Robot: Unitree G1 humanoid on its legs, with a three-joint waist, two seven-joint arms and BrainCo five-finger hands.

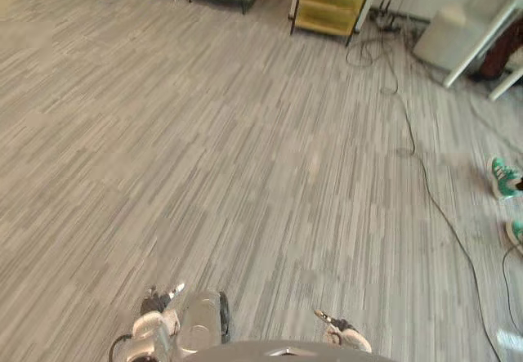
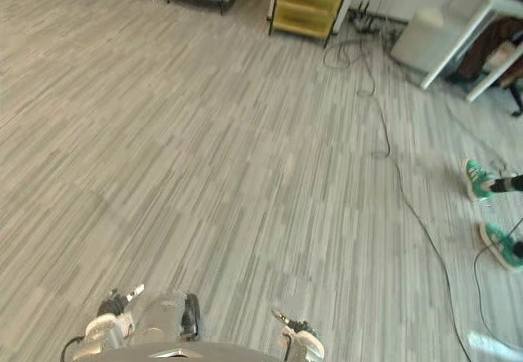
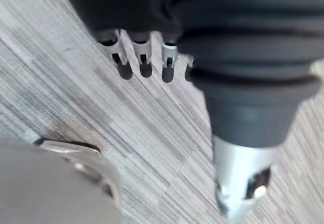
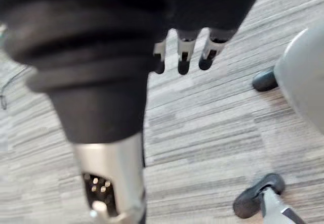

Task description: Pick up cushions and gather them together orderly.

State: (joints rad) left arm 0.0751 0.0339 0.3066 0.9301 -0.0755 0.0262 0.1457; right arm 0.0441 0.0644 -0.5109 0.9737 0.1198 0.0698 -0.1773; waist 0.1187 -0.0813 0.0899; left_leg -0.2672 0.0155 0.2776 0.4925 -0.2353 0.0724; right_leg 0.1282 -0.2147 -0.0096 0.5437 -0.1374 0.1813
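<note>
**Empty-handed, hunting cushions**

Up close, left hand point(image 3: 145, 57) and right hand point(image 4: 185, 57) hang with fingers relaxed, holding nothing, bare floor point(image 1: 245, 174) past the fingertips. Can't tell where the cushions are. Probably soft and light; I'd grab an edge.

Head stereo pair looks down-forward over grey striped carpet floor point(image 1: 245, 174); both eyes share yellow metal shelf unit point(image 1: 331, 2) far ahead. Wrist cams hang close above same floor, sighting along left hand point(image 3: 144, 64) and right hand point(image 4: 185, 57).
</note>
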